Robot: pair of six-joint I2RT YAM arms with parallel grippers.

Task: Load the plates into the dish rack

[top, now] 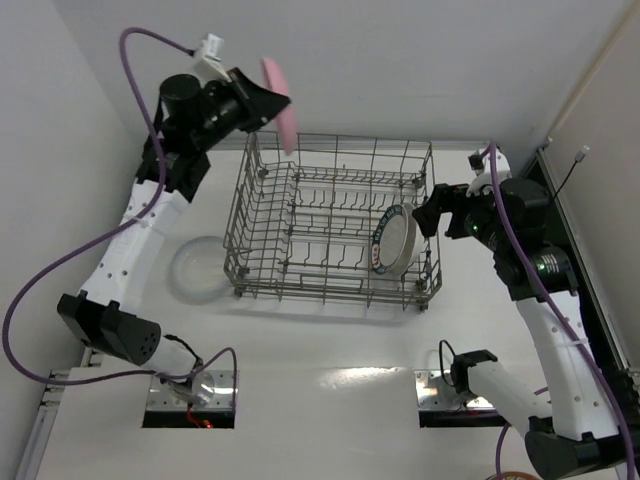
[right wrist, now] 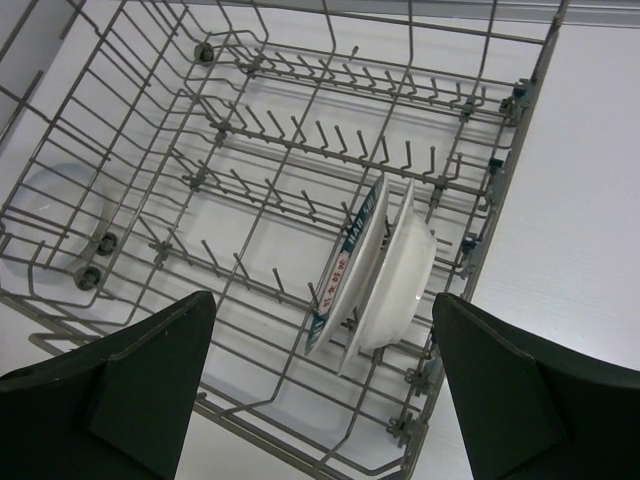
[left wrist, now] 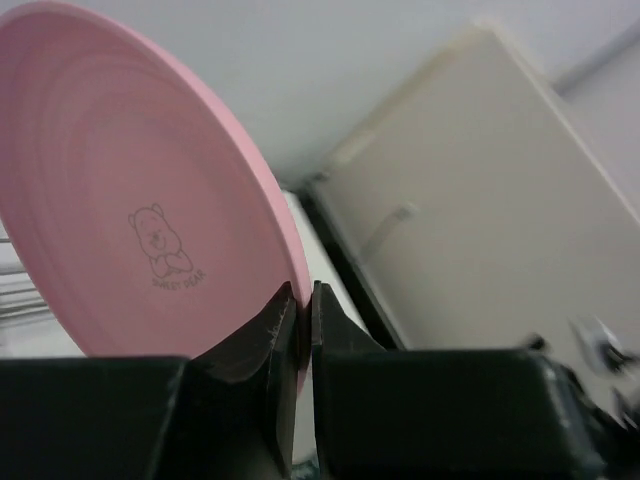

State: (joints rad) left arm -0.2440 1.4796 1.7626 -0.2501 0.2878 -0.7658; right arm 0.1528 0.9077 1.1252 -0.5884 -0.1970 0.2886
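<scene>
Upper left, left fingers [left wrist: 270, 340] pinch the round pink plate [top: 276, 88] at its rim; right fingers [right wrist: 150, 380] stand wide beside the grey wire dish rack [top: 330, 285].

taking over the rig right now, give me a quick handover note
Left pincer: shut on the rim of the pink plate, which it holds on edge above the far left corner of the dish rack.
Right pincer: open and empty, beside the rack's right end.
Done: the teal-rimmed plate and a white plate stand side by side at the rack's right end.
Left to do: slot the pink plate, then load the pale plate lying flat on the table left of the rack.
</scene>
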